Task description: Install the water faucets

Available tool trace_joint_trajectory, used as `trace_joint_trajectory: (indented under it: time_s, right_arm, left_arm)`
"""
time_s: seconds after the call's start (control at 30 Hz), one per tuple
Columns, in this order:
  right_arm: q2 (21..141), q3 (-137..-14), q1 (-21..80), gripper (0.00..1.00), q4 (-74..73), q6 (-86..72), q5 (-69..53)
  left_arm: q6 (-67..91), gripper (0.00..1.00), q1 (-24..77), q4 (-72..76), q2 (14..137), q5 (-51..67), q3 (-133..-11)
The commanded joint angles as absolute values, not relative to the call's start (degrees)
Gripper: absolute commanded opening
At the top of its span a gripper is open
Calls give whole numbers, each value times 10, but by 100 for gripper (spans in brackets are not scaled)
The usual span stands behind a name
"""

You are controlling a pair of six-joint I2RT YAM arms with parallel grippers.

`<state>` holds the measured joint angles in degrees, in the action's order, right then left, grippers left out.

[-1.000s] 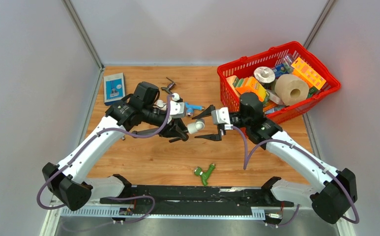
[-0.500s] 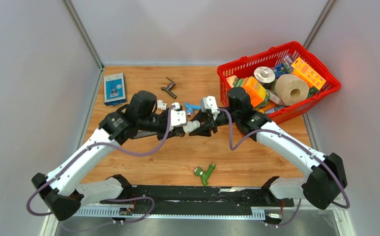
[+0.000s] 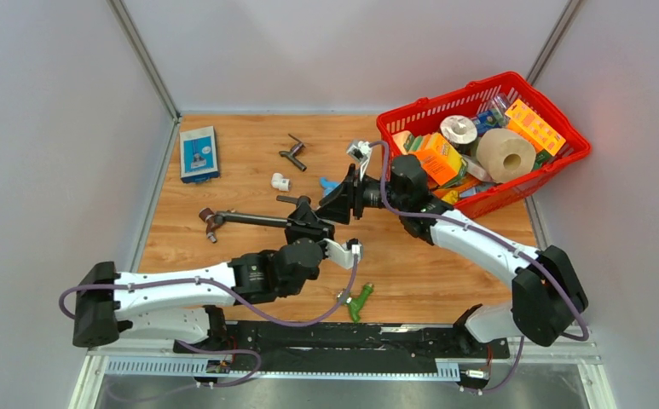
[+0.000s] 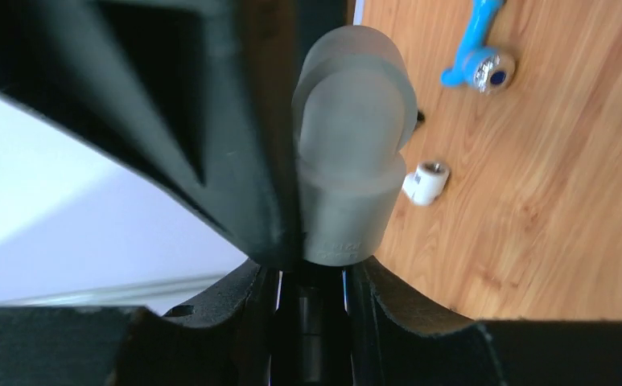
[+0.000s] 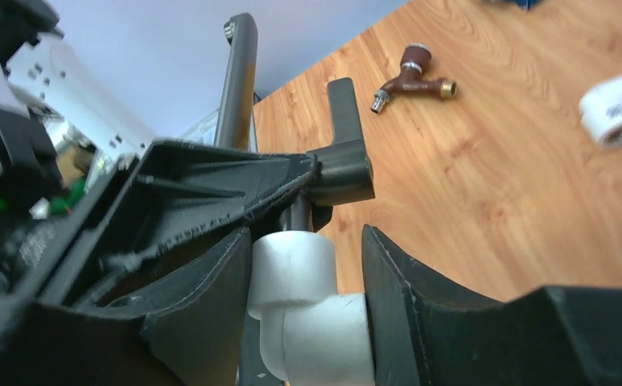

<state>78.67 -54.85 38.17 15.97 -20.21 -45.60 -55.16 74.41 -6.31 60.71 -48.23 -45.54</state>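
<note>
While both arms meet over the middle of the table (image 3: 394, 273), the left gripper (image 3: 310, 225) is clamped on the body of the long dark-grey faucet (image 3: 257, 219). Its thin spout runs out to the left and its side lever (image 5: 341, 108) stands off the body. From the right, the right gripper (image 5: 307, 277) is closed on a white elbow fitting (image 5: 295, 269), with its 2 fingers pressing the fitting's sides. The faucet's base sits right at the mouth of that fitting. Whether the threads have engaged cannot be told. A brown tap (image 3: 210, 221) lies on the wood at the left, just beside the tip of the spout. Just far of the 2 grippers lies the blue-handled faucet (image 3: 330, 183), with a loose white elbow (image 3: 280, 181) on the table to its left. The green faucet (image 3: 355, 300) lies near the near edge, apart from both grippers. A red basket (image 3: 479, 89) full of goods stands at the far right corner.
</note>
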Motion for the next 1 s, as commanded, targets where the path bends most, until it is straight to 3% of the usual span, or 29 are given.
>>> trace_joint_trajectory:
  time_s: [0.0,0.1,0.17,0.27,0.33,0.37,0.4,0.5,0.63,0.97]
  right_arm:
    - [795,-532,390,0,278,-389,-345]
    - [772,-525,388,6,276,-326,-330]
    - [751,-523,385,23,268,-264,-320]
    - [719,-533,383,38,231,-145,-318]
    - [699,-543,383,53,192,-53,-324]
    - [687,-544,383,55,183,-16,-327]
    - [675,-541,383,66,176,29,-335]
    - [641,-523,383,80,165,150,-370]
    - [613,-519,383,84,135,254,-455]
    - [617,-554,388,81,3,377,-570]
  left_arm:
    - [-656,0,773,157,619,-569,-443]
    - [-567,0,766,58,581,-520,-461]
    - [-508,0,748,-36,560,-469,-481]
    - [-433,0,705,-127,531,-367,-514]
    - [-378,0,652,-183,512,-261,-533]
    - [-353,0,615,-209,503,-188,-541]
    - [-333,0,599,-222,498,-122,-550]
    - [-308,0,524,-269,494,-4,-572]
    - [-282,0,476,-310,512,129,-615]
    - [-282,0,384,-412,623,395,-713]
